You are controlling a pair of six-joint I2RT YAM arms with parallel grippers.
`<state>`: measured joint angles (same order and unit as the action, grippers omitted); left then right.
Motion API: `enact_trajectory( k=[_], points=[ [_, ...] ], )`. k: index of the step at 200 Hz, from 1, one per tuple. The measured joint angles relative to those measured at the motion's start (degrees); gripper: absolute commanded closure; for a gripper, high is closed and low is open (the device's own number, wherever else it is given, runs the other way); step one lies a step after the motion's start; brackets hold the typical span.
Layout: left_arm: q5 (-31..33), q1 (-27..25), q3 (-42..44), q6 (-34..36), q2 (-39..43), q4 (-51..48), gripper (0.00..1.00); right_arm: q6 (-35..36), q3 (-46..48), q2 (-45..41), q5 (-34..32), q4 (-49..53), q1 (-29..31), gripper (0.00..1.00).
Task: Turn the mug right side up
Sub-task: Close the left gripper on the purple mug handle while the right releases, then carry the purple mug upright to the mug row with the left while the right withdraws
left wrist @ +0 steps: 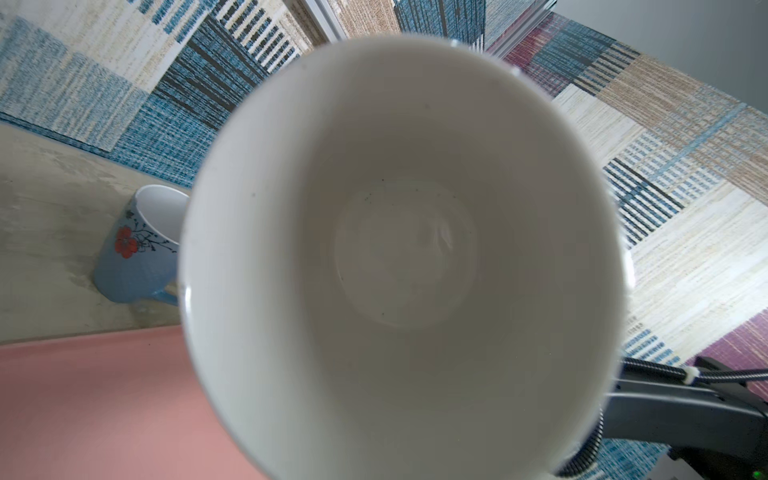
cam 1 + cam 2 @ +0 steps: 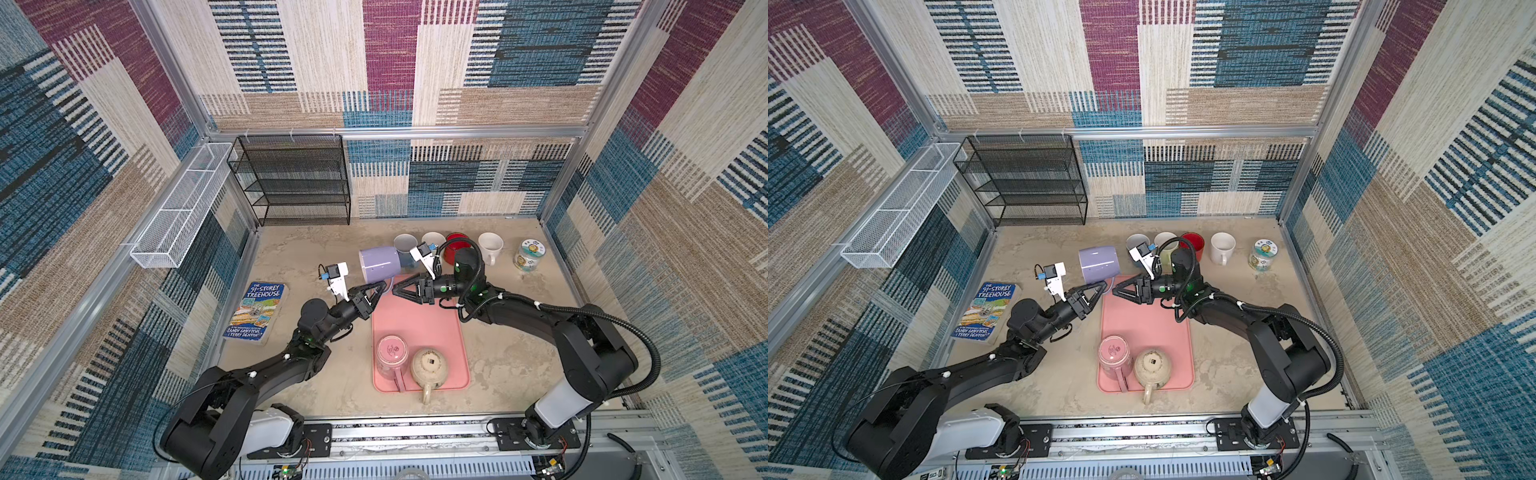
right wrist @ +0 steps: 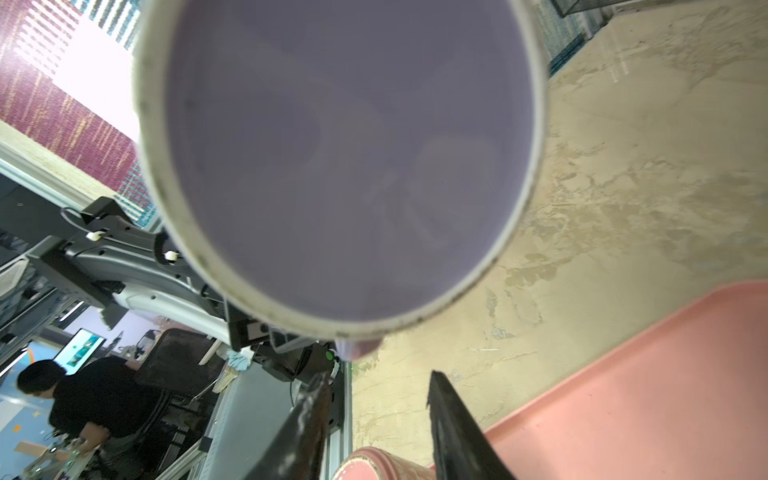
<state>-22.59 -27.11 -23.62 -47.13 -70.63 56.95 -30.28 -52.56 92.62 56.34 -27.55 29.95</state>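
Two-arm handover, centre of both top views. Shows glossy lilac ceramic mug [image 2: 380,264] aloft on its side over far edge of flat pink plastic tray [image 2: 419,328], long axis roughly level, white mouth toward frame left, base toward frame right. Clamped at handle by nearer left gripper [image 2: 379,292]; right gripper [image 2: 397,289] just beside, fingers [image 3: 453,424] parted, empty. Likely needs mouth rolled upward.
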Motion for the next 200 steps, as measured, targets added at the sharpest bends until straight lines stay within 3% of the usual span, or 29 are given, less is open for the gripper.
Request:
enact_trajectory(
  k=[41, 76, 133, 200],
  points=[
    [6.01, 0.11, -5.27, 6.08, 6.58, -20.81, 1.0, 4.94, -0.68, -3.48, -7.85, 9.09, -0.09, 0.45],
    [11.13, 0.11, -12.17, 10.58, 7.02, -38.8, 1.0, 8.09, -0.66, -7.17, -16.33, 17.62, -0.15, 0.42],
    [17.44, 0.26, -26.38, 17.66, 0.15, -63.34, 1.0, 11.5, 2.71, -14.14, -24.87, 24.7, -0.17, 0.37],
    [22.25, 1.75, -40.46, 25.44, -9.57, -80.43, 1.0, 12.74, 7.06, -17.27, -28.46, 25.7, -0.2, 0.15]
  ],
)
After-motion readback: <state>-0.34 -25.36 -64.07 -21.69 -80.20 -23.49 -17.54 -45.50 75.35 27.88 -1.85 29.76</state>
